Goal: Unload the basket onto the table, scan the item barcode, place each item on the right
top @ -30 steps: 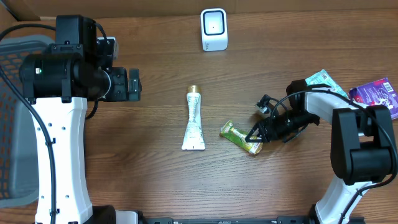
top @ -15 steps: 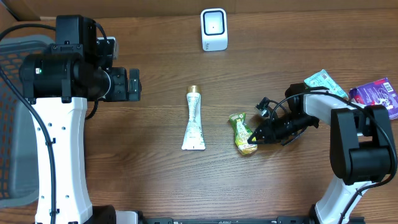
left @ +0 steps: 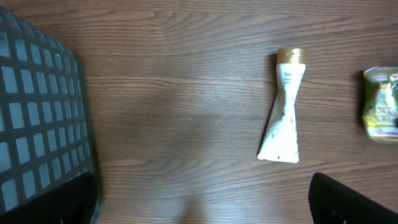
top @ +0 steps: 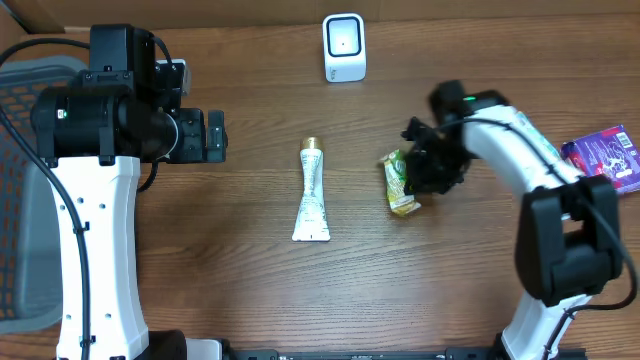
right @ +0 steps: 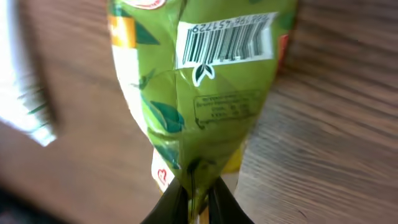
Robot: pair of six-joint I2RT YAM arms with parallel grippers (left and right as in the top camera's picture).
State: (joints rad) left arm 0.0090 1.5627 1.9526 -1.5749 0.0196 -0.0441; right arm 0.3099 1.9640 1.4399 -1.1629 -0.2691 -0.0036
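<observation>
Right of tube (top: 312, 195), R jaws pinch green pkt (top: 399, 190) by its end; L jaws spread wide, empty.

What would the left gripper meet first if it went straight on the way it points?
Probably the bare wooden table, between the basket and the white tube. The left gripper is open and seems to point down, though depth is hard to judge.

You see a white tube (left: 283, 115) lying on the wooden table (left: 174, 93), its gold cap (left: 291, 56) toward the top. A green packet (left: 382, 104) shows at the right edge, apart from the tube. A grey mesh basket (left: 37, 124) fills the left. The left gripper (left: 202, 190) has its dark fingers (left: 348, 199) spread wide at the bottom corners.
</observation>
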